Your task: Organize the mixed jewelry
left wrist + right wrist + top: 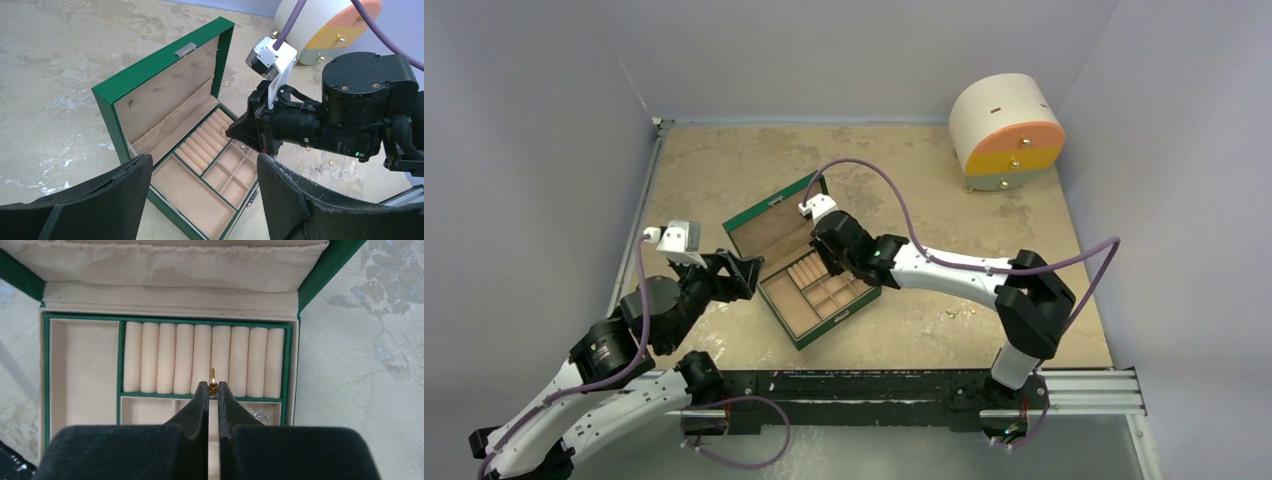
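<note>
Gold ring (212,376) in R gripper (213,387) tips

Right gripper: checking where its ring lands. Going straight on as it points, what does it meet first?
Probably the ring rolls of the green box, just ahead of the gold ring in its jaws; depth unclear.

No legible txt, labels or nos.

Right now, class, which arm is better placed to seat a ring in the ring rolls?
Right: the right pincer is shut on a gold ring over the ring rolls; the left pincer is open beside the box.
</note>
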{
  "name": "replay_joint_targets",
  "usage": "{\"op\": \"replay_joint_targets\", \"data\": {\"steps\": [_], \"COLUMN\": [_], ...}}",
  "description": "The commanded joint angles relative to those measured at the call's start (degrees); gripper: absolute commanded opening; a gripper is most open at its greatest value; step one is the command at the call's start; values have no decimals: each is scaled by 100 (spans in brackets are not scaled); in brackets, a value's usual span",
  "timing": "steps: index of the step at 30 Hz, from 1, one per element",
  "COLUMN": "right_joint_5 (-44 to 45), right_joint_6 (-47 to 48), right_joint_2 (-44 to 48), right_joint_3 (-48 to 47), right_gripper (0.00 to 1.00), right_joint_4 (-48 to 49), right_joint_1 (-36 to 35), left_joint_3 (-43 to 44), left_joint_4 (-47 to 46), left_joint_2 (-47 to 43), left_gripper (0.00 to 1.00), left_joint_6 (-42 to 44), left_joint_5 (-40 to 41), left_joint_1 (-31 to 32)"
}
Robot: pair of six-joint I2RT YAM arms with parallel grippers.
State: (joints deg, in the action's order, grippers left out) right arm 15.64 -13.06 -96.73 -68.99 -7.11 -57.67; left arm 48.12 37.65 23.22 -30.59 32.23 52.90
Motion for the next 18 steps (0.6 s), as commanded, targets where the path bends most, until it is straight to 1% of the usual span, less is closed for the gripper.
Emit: {"op": "replay_joint_targets", "data": {"steps": [1,18], "right_joint_5": [298,420], "right_joint_6": [94,-24], "right_joint_2": [-75,-507], "right_joint_3": [-220,20], "right_gripper": [0,0], "right_joint_4": [487,881], "right_joint_1": [10,6], "left_joint_3": [98,89], "left_joint_4": [-108,-100], "left_joint_2": [22,56], "left_gripper": [76,76], "left_joint_6": [156,150], "left_joint_5": [143,147], "left_joint_1": [-6,-17]}}
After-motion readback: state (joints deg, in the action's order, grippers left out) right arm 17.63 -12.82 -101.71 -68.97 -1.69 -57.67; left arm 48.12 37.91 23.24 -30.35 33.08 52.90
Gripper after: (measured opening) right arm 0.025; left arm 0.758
